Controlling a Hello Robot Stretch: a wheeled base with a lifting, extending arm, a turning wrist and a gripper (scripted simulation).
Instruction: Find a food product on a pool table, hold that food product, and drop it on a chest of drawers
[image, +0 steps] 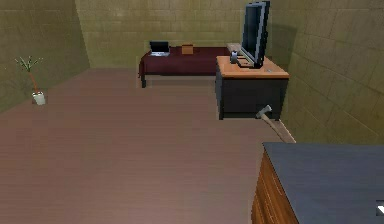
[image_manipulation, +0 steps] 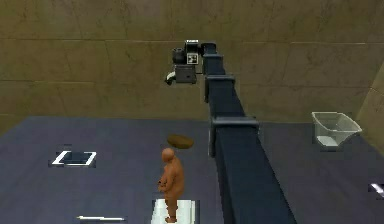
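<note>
A brown lump lies on the chest of drawers near the gripper, whose grip I cannot tell, so the drop looks done and retracting comes next.

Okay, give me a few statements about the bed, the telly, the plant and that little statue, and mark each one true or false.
1. A television stands on the dark cabinet beside the bed. True.
2. The potted plant sits on the bed. False: it stands on the floor near the forward view's left wall.
3. A laptop lies on the bed. True.
4. The orange statue lies flat on the grey top. False: it stands upright.
5. The pale basket stands left of the statue. False: it is well to the statue's right in the arm side view.
</note>
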